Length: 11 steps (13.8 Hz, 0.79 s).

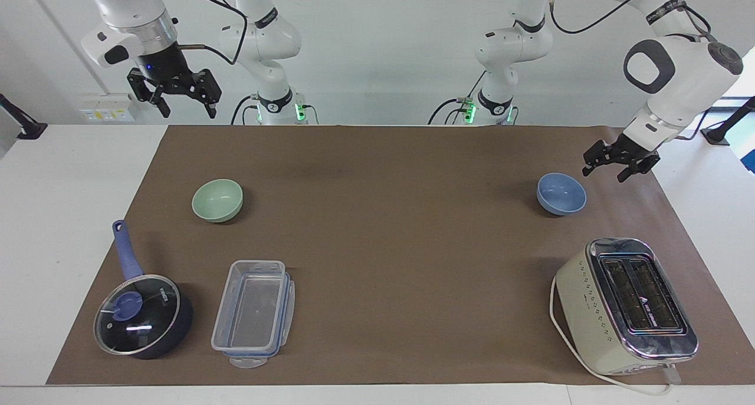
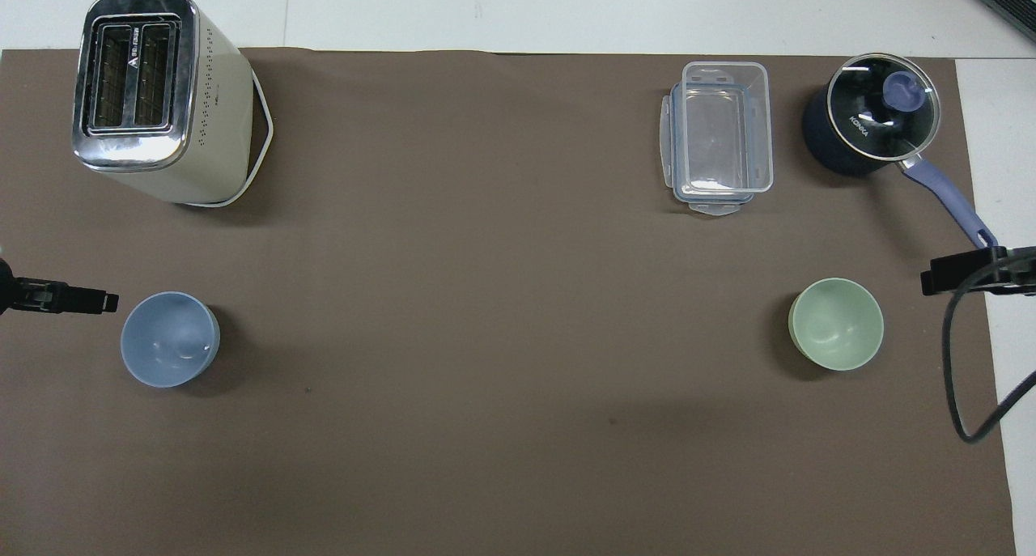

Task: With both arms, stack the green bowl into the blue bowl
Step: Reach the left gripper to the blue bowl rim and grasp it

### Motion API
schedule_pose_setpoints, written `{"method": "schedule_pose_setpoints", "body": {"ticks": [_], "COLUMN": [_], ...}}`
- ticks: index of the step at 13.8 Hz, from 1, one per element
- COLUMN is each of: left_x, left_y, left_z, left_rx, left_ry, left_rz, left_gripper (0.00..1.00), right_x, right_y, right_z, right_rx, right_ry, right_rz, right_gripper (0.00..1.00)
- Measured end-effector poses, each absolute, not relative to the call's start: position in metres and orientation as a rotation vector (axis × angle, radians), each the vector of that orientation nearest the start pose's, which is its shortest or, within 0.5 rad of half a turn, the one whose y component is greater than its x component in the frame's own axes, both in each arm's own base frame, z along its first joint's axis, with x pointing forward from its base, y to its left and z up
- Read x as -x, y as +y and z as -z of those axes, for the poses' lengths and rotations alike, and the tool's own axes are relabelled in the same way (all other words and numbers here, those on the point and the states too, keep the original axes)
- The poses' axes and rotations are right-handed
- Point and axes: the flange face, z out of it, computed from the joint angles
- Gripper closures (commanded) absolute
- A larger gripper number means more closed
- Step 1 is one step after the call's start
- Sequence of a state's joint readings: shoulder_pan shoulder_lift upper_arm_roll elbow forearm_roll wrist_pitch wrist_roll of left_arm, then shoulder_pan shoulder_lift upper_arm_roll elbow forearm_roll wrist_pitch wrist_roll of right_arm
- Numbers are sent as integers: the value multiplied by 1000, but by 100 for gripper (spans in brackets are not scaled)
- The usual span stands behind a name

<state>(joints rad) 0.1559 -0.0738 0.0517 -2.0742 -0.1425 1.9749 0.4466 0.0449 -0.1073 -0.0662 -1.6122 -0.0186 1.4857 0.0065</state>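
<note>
Green bowl [image 1: 217, 200] on mat [image 1: 389, 240] toward right arm's end of desk [image 1: 71, 216]; blue bowl [image 1: 561, 193] toward left arm's end, well apart. Saucepan [image 1: 143, 315] and food container [image 1: 253, 312] side by side, farther from robots than green bowl. Toaster [image 1: 625, 306] farther from robots than blue bowl. Left end effector [image 1: 619, 159] near blue bowl, apart.

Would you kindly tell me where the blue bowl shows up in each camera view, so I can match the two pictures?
Facing view: the blue bowl sits on the brown mat toward the picture's right, above the toaster.
Overhead view: the blue bowl sits toward the picture's lower left, below the toaster.
Shared landmark: the toaster, at the left arm's end of the table.
</note>
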Motion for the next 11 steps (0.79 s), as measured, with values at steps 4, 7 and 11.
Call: {"method": "schedule_pose_setpoints", "body": {"ticks": [4, 7, 11], "left_x": [-510, -504, -502], "left_y": [118, 128, 137], "left_z": [-422, -382, -357], "left_rx": [3295, 3319, 3341], "left_ry": [296, 258, 202], "left_rz": [56, 44, 4], "left_gripper": [3, 12, 20], "right_x": [-512, -512, -512], "right_y": [-15, -15, -15], "right_z": [-655, -655, -655], "right_rx": [3152, 3152, 3152], "right_ry": [45, 45, 45], "right_rz": [-31, -31, -31], "right_gripper": [0, 0, 0]}}
